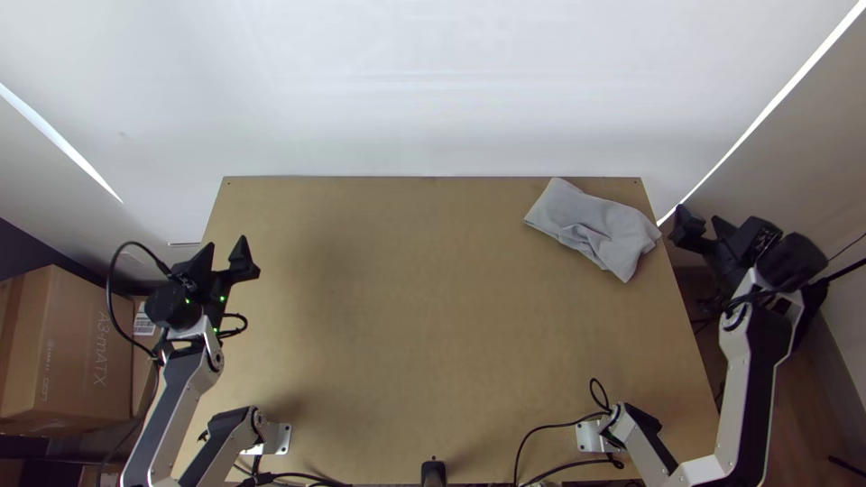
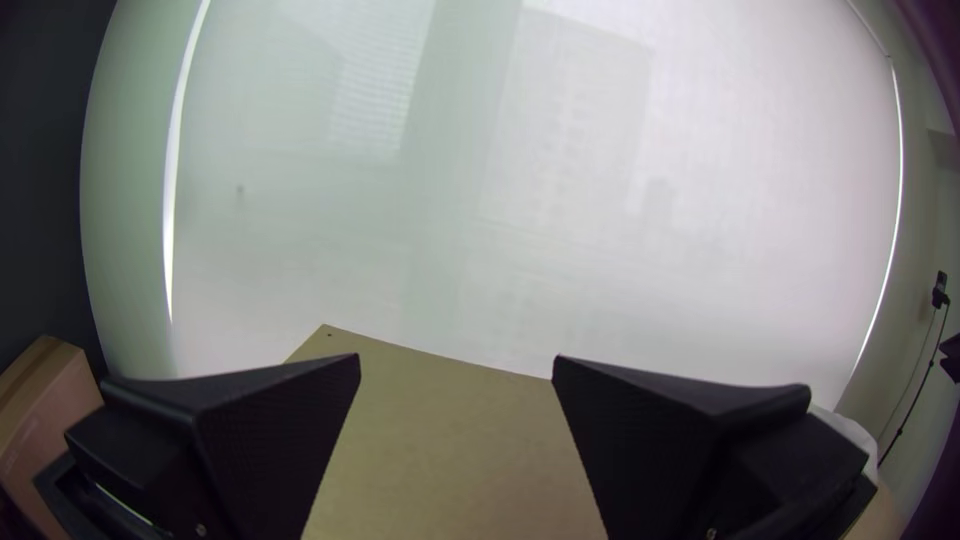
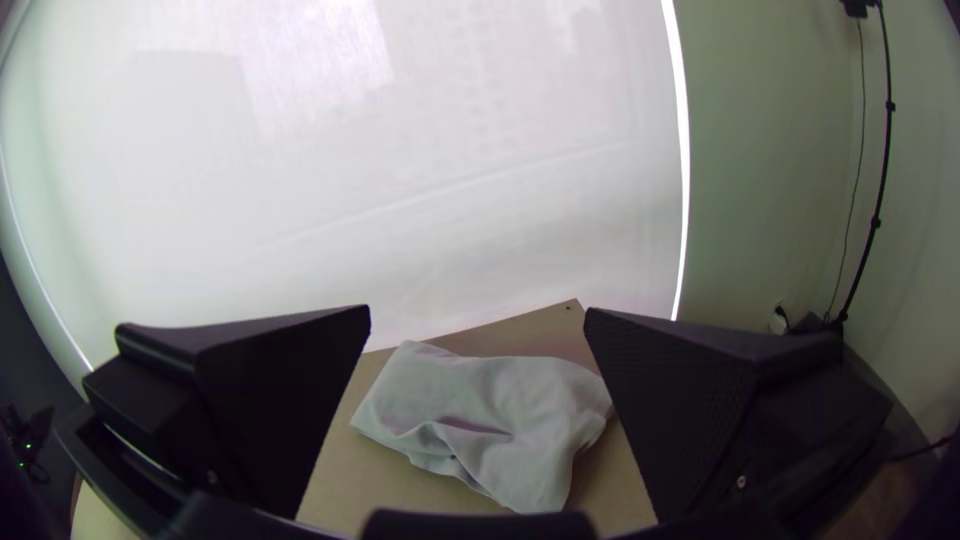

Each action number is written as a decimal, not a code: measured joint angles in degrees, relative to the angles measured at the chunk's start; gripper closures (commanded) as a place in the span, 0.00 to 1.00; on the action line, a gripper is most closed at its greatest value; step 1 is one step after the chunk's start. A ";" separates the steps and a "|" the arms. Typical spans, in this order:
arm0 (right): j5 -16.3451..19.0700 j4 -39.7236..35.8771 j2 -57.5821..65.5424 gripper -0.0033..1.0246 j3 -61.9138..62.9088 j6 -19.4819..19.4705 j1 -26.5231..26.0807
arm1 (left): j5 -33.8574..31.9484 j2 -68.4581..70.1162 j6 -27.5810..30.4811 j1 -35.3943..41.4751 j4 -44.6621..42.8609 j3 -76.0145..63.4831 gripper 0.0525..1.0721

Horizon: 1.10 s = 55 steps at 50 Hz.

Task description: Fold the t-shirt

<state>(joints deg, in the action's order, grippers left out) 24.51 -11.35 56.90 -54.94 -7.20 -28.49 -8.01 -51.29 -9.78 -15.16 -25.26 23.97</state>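
Observation:
The light grey t-shirt [image 1: 595,225] lies as a compact, wrinkled bundle at the table's far right corner; how its layers are folded I cannot tell. My left gripper [image 1: 227,255] is open over the table's left edge, far from the cloth. Just beyond the right edge, beside the cloth and apart from it, is my right gripper [image 1: 702,221], also open. In the left wrist view the left gripper [image 2: 456,368] has nothing between its fingers. The right wrist view shows the right gripper [image 3: 478,312] with its fingers wide apart and the t-shirt [image 3: 490,410] lying on the table past them.
The wooden table [image 1: 406,307] has bare surface across its middle and left. Black cables [image 1: 559,426] run along its near edge, where a small black device [image 1: 433,473] stands. A cardboard box [image 1: 68,347] is left of the table. A white blind [image 1: 433,90] hangs behind.

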 measured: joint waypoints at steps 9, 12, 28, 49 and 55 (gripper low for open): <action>-2.34 7.54 -8.04 0.04 14.10 -1.40 1.81 | 2.69 6.03 0.04 2.01 -1.99 -5.64 0.04; -3.52 11.56 -12.90 0.04 18.40 -1.77 2.99 | 3.28 8.44 0.68 2.40 -3.37 -7.19 0.04; -6.43 22.51 -43.74 0.04 38.18 -4.37 4.83 | 6.36 32.39 5.57 7.15 -6.10 -20.68 0.04; -13.66 31.82 -56.92 0.04 53.09 -6.29 6.36 | 6.80 44.59 5.40 8.96 4.35 -21.81 0.04; -14.27 27.43 -56.94 0.04 53.86 -6.27 6.34 | 6.80 46.49 5.09 8.98 15.17 -21.81 0.04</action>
<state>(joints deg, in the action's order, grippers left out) 10.24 16.08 -0.03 -1.08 -13.47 -22.15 -1.21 -4.80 -4.69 -6.17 -10.09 2.15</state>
